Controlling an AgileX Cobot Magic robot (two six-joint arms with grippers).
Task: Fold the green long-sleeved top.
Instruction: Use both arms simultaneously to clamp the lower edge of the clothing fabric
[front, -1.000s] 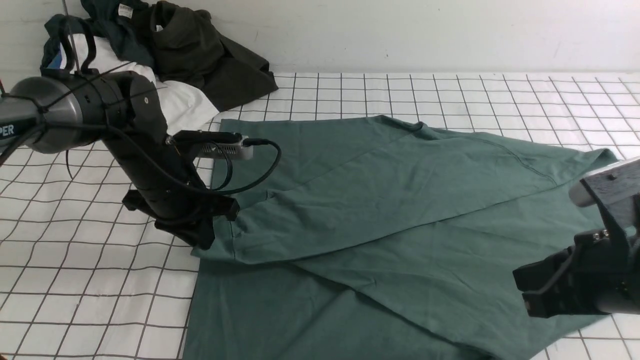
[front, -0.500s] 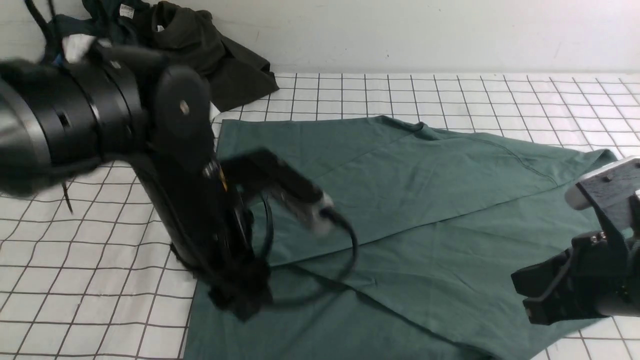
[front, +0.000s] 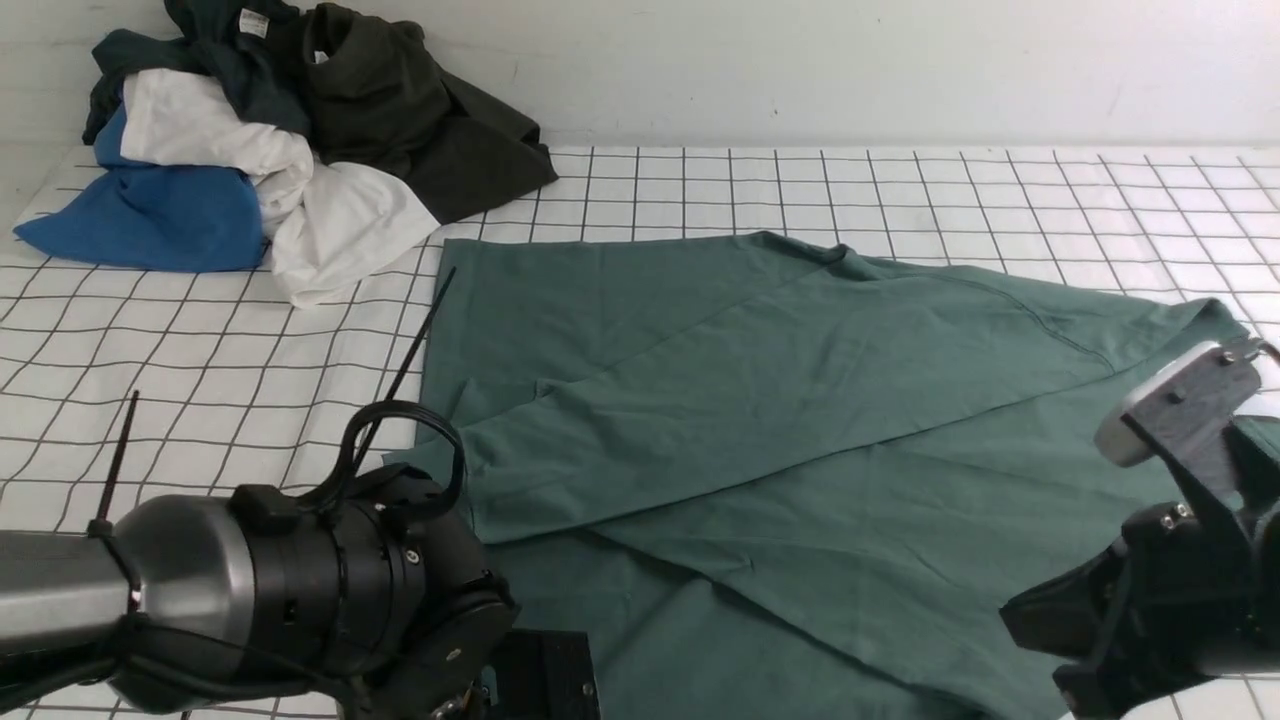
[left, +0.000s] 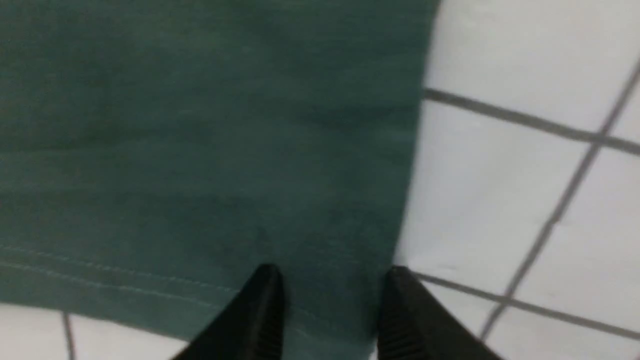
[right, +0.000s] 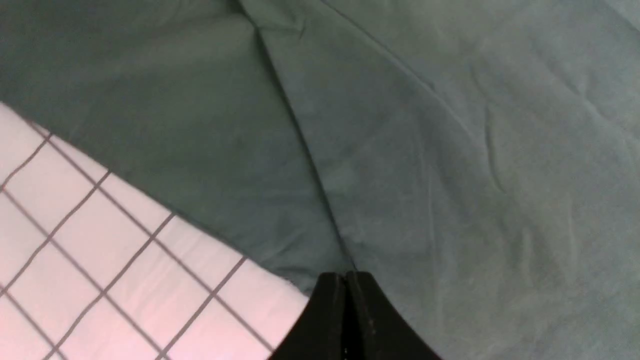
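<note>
Green long-sleeved top (front: 760, 400) is seen spread flat over the middle and right of the grid-patterned table (front: 900, 190), with one large panel folded diagonally across the body so that long creases run from the near left toward the far right. A heap of clothes is piled at the far left corner, almost touching the green top: a dark olive garment (front: 400, 110), a white garment (front: 330, 220), a blue garment (front: 150, 215) and a dark navy garment (front: 220, 50).

The left arm (front: 300, 600) is held low at the near left edge, its wrist bent downward by the top's near left side. In its wrist view the left gripper (left: 332, 320) is shown with jaws parted, one fingertip (left: 265, 310) over the fabric just above the stitched hem and the other at the cloth's side edge.

The right arm (front: 1180, 600) is reached in from the near right, angled down over the top's right part. The right gripper (right: 346, 315) is shown with jaws pressed together above a fold line near the cloth's edge; no fabric is pinched.
</note>
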